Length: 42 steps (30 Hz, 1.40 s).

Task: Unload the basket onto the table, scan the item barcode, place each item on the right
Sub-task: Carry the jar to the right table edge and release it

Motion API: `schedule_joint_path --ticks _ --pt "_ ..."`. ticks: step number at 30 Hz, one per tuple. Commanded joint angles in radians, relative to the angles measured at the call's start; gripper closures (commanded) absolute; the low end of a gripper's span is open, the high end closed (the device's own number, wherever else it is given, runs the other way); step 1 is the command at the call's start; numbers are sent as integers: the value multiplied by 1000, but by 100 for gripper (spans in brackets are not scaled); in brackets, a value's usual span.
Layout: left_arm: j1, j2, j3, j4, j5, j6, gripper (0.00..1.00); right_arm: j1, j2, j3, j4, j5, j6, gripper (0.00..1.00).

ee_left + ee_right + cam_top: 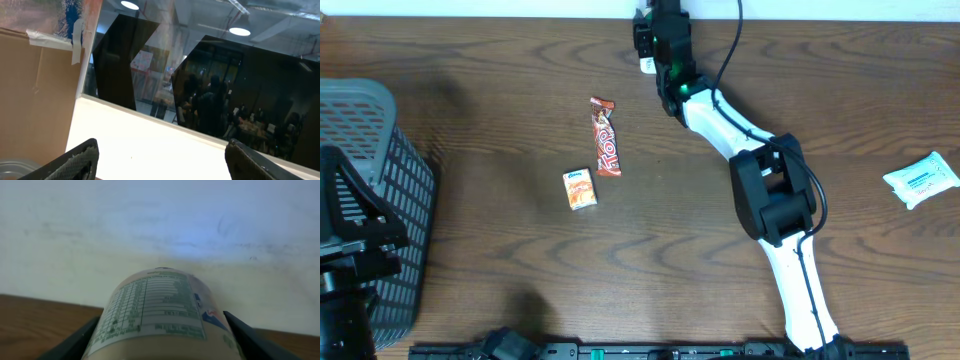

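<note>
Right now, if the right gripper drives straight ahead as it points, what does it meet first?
Likely the white wall, with the labelled bottle in the right gripper touching it first. Nothing else shows between; distance is unclear.

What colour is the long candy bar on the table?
The candy bar has a red-orange wrapper with white letters. It shows best in the overhead view.

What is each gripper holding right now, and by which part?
The right gripper holds a labelled bottle by its sides, one finger on each side. The left gripper is open and holds nothing.
</note>
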Motion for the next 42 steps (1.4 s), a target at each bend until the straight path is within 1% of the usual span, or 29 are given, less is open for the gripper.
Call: schedule_joint_path --ticks 1,3,6,8,10,13,15,20,21,22,23,24,25,26,29,33,34,35,36,38,40,42 --pt "0 -9 -7 3 2 -8 19 2 -3 19 3 31 -37 53" --pt "0 -9 -7 3 2 -8 19 3 -15 20 -16 31 -36 52" --pt "0 -9 -9 3 2 -8 19 3 -61 20 -73 31 -37 53" --pt "0 -9 -9 3 2 -8 19 3 -115 20 -150 31 -37 53" --pt "0 -9 -9 3 2 -8 19 2 -187 20 -263 31 -37 51" --pt "0 -9 -9 3 2 -9 19 -5 -304 20 -489 31 -104 48" --pt "0 -9 -9 3 2 -13 19 -14 -381 20 -666 31 -141 50" --pt "0 -9 -10 3 2 -13 19 -66 -551 20 -1103 8 -118 57" --pt "0 -9 -10 3 2 -13 19 -82 -571 20 -1164 5 -118 57" --pt "0 -9 -10 3 2 -13 19 -101 -591 19 -1195 2 -119 52" --pt "0 -9 -13 3 2 -13 19 -126 -608 19 -1201 -4 -112 57" --pt "0 -9 -17 3 2 -13 19 -145 -614 19 -1207 -16 -102 56" --pt "0 -9 -23 4 2 -13 19 -175 -623 19 -1226 -33 -103 51" --pt "0 -9 -29 10 2 -13 19 -199 -624 19 -1245 -36 -103 50" --pt "0 -9 -50 33 2 -13 19 -291 -612 18 -1350 -34 -111 50" --pt "0 -9 -55 37 2 -13 19 -426 -563 18 -1430 -56 -110 49" --pt "0 -9 -55 37 2 -13 19 -494 -531 18 -1471 -103 -111 47" --pt "0 -9 -55 37 2 -13 19 -530 -513 18 -1485 -136 -110 47" --pt "0 -9 -55 37 2 -13 19 -568 -495 18 -1492 -182 -110 48" --pt "0 -9 -55 37 2 -13 19 -634 -456 18 -1505 -262 -111 46" --pt "0 -9 -55 37 2 -13 19 -692 -414 18 -1511 -289 -110 45" --pt "0 -9 -55 37 2 -13 19 -741 -369 18 -1513 -288 -111 47"
